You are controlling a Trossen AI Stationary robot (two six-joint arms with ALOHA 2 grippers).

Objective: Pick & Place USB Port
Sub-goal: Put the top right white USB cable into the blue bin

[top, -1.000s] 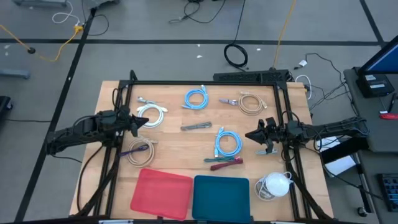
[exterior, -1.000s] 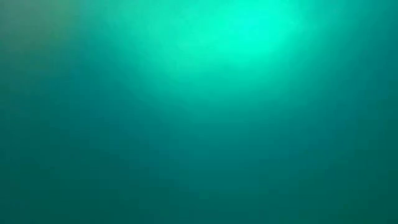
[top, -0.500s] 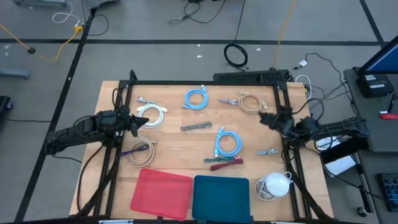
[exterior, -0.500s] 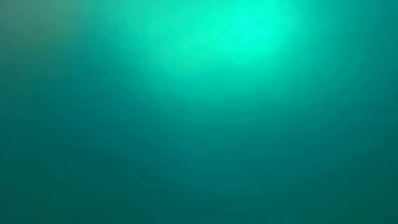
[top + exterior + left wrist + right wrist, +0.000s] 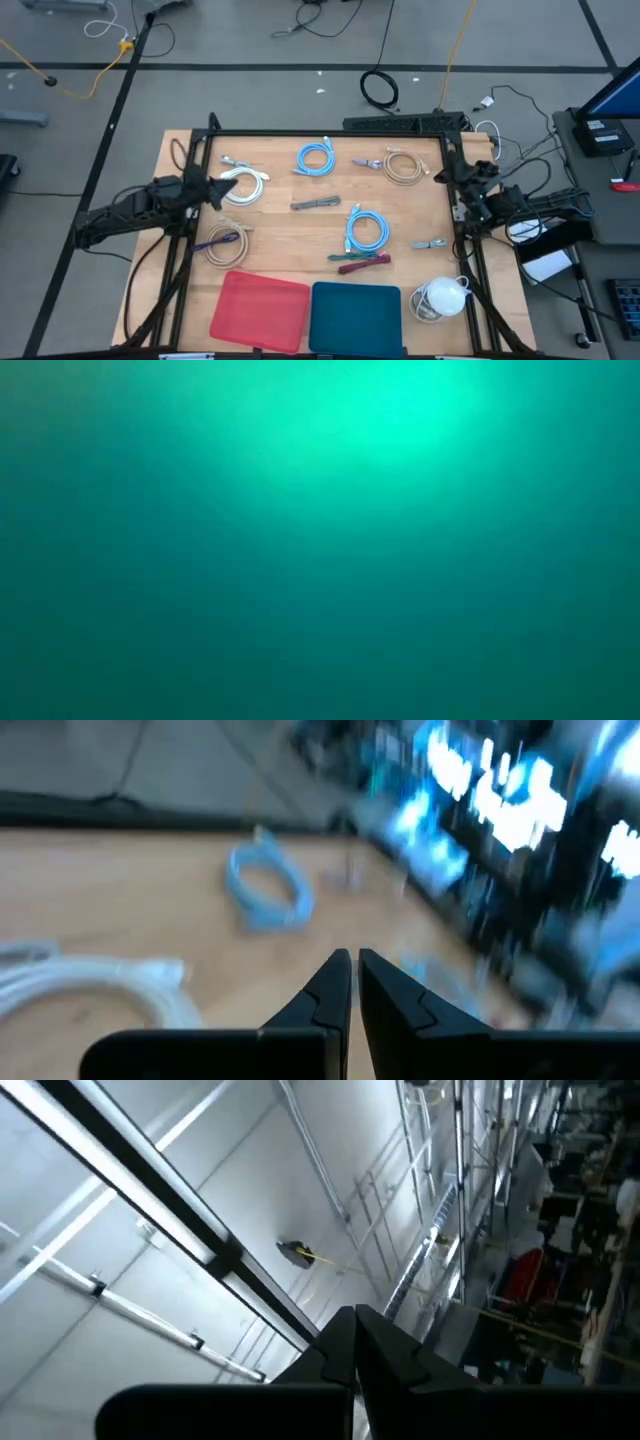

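Observation:
A small grey USB piece (image 5: 430, 243) lies flat on the wooden table, near its right side, with no gripper on it. My right gripper (image 5: 443, 175) is shut and empty at the table's right edge, tipped up; its wrist view (image 5: 355, 1330) shows the ceiling and lab equipment. My left gripper (image 5: 220, 187) is shut and empty at the table's left, next to a white cable coil (image 5: 245, 183). Its wrist view (image 5: 352, 970) shows the white coil (image 5: 90, 980) and a blue coil (image 5: 265, 890) ahead. The low view shows only a teal glow.
The table also holds two blue coils (image 5: 316, 158) (image 5: 366, 230), a beige coil (image 5: 403, 165), a grey cable (image 5: 316, 203), a maroon cable (image 5: 362, 262) and a purple-and-beige coil (image 5: 225, 240). A red tray (image 5: 260, 310), a teal tray (image 5: 355, 318) and a white bundle (image 5: 440, 297) lie at the near edge.
My right gripper has drawn back from above the grey USB piece toward the table's right and far edge and has tipped upward. The USB piece stays where it lay. My left gripper has shifted slightly toward the far edge.

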